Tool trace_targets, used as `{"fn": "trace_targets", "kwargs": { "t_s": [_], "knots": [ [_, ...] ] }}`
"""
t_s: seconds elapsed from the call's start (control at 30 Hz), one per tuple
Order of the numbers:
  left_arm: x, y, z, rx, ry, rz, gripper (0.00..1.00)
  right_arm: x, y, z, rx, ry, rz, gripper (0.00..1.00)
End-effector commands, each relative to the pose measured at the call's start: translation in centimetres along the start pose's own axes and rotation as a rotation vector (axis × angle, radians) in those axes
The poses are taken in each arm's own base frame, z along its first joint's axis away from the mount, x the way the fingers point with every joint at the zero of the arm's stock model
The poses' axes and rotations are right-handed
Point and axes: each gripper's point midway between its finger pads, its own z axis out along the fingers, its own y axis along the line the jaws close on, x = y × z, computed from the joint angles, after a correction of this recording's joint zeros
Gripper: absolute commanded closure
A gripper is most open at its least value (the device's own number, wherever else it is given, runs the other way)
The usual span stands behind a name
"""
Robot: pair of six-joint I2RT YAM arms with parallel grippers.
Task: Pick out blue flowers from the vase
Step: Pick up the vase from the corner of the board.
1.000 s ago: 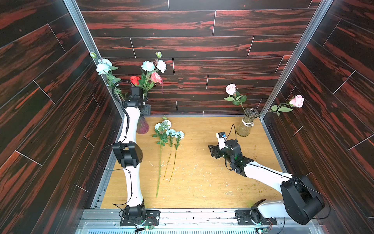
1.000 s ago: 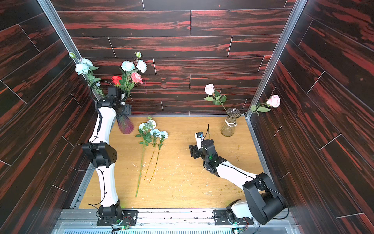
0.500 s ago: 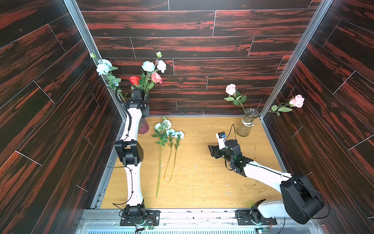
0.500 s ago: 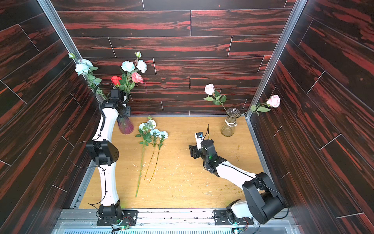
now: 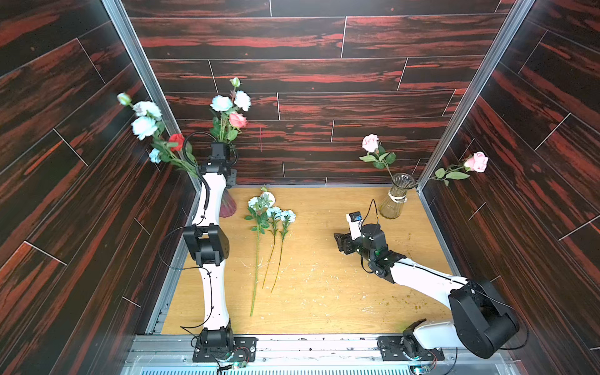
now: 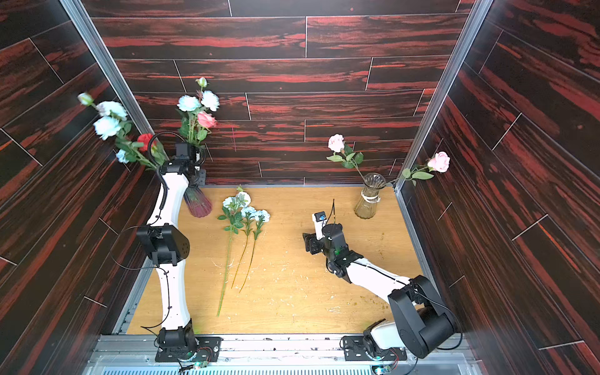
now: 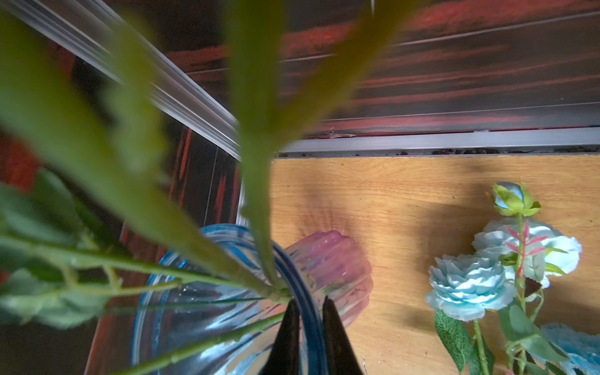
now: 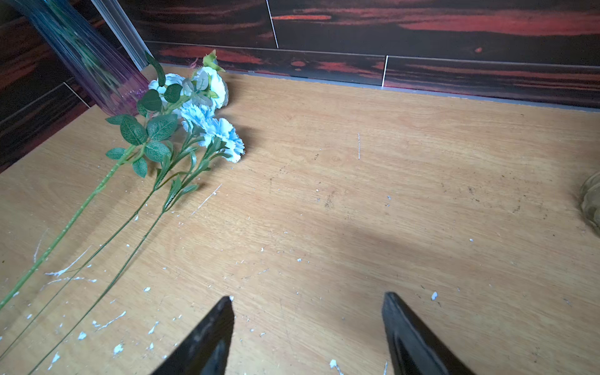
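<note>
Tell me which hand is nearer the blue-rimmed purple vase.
Left. The left hand is right over the vase rim, among its stems. The right hand is well away across the table, beyond the blue flowers lying flat.

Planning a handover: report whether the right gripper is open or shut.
Open: the right gripper has its fingers wide apart above the table, nothing between them.

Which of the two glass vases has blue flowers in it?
The blue-and-purple ribbed glass vase beside the left arm, holding pale blue flowers. The clear twine-tied glass vase holds only two pink roses.
</note>
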Motion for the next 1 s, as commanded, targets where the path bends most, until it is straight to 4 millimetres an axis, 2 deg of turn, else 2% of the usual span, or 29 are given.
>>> {"fn": "trace_targets", "kwargs": {
  "t_s": [0.0, 0.13, 0.33, 0.47, 0.77, 0.97],
  "knots": [
    [1.6, -0.5, -1.1, 0.045, 0.057, -0.018, 1.00, -0.8, 0.3, 0.3, -0.008, -0.009, -0.008, 0.26],
    [0.9, -0.1, -3.1, 0.056, 0.031, -0.041, 1.00, -0.9, 0.3, 0.3, -0.009, -0.012, -0.008, 0.26],
    [-1.6, 0.8, -9.1, 0.085, -0.067, -0.090, 1.00, -0.8, 0.3, 0.4, -0.009, -0.007, -0.008, 0.26],
    [-2.1, 1.2, -12.8, 0.070, -0.115, -0.079, 1.00, -0.7, 0.2, 0.5, -0.004, -0.003, -0.005, 0.25],
    [-3.3, -1.5, -19.9, -0.032, -0.195, 0.064, 1.00, -0.9, 0.0, 0.3, 0.008, -0.014, 0.001, 0.22],
    [-3.5, -3.5, -23.5, -0.045, -0.233, 0.125, 1.00, -0.8, 0.0, 0.2, 0.009, -0.016, 0.002, 0.22]
  ]
}}
